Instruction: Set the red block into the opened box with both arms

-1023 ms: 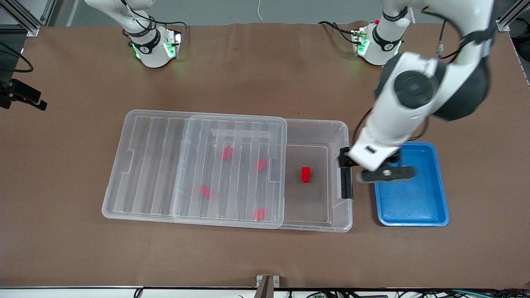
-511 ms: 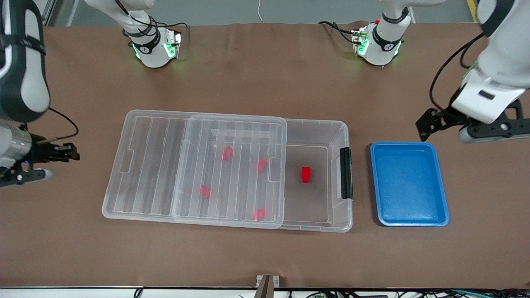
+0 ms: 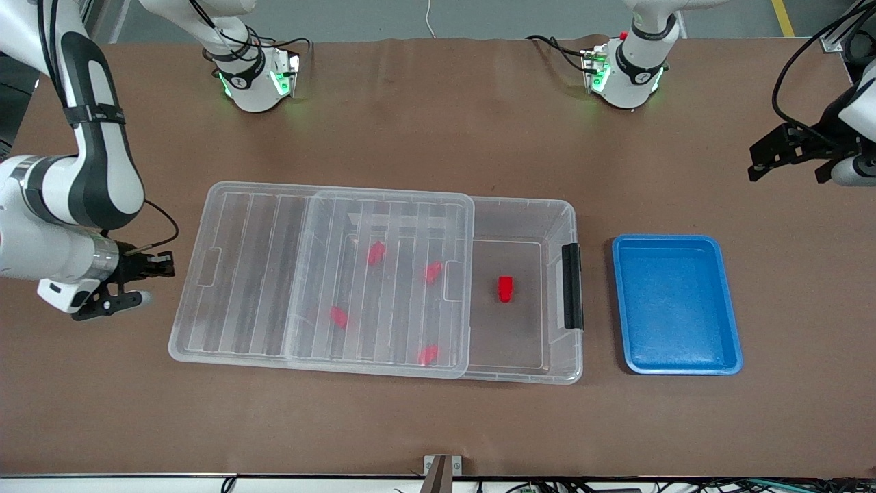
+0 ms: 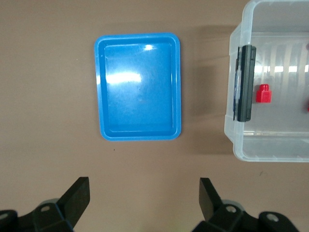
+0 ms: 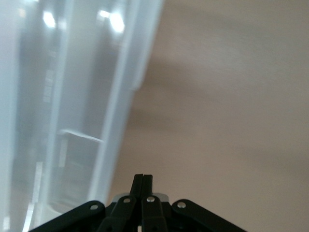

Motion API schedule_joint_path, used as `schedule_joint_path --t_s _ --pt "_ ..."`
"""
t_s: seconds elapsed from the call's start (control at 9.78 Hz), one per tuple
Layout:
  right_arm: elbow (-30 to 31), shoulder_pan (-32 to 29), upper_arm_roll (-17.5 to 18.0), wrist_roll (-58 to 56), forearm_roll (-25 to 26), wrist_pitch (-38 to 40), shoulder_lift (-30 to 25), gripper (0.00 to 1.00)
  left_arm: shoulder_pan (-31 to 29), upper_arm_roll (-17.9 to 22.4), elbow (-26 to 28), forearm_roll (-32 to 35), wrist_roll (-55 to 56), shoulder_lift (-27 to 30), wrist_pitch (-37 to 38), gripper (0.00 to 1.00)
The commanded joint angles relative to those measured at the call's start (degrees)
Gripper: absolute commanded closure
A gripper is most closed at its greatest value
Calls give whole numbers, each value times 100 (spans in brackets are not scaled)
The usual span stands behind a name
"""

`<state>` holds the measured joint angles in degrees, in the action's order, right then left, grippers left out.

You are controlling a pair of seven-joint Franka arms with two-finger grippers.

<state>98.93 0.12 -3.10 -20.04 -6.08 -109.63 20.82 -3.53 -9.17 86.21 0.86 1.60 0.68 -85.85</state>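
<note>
A red block (image 3: 505, 288) (image 4: 263, 93) lies on the floor of the clear box (image 3: 523, 375) (image 4: 236, 150), in its uncovered part next to the black latch (image 3: 572, 286). The ribbed lid (image 3: 260, 267) is slid toward the right arm's end and covers several more red blocks (image 3: 374, 253). My left gripper (image 3: 770, 154) (image 4: 144, 182) hangs open and empty over bare table at the left arm's end, apart from the box. My right gripper (image 3: 164, 263) (image 5: 143, 176) is shut on nothing, just off the lid's (image 5: 72, 96) end.
An empty blue tray (image 3: 676, 305) (image 4: 140, 137) lies beside the box's latch end, toward the left arm's end of the table. Brown table surface surrounds the box on all sides. The two arm bases (image 3: 253, 75) stand at the table's back edge.
My left arm has pulled away from the box's latch end, out past the blue tray. My right arm has swung in beside the lid's end, and its fingers have shut.
</note>
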Motion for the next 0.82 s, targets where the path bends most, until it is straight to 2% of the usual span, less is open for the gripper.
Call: schedule_joint_path --t_s 0.0,0.2,0.51,0.72 --pt "118 -21 282 -35 -210 -76 -60 100 10 3 598 -86 -55 336 -11 0" --pt "92 14 494 -8 -559 -111 -25 100 37 29 677 -86 -55 424 24 0" --pt "-40 399 513 166 -667 -208 89 100 72 47 669 -86 -64 415 33 0" --pt "-101 750 513 535 -728 -357 168 100 273 256 642 -86 -64 389 33 0"
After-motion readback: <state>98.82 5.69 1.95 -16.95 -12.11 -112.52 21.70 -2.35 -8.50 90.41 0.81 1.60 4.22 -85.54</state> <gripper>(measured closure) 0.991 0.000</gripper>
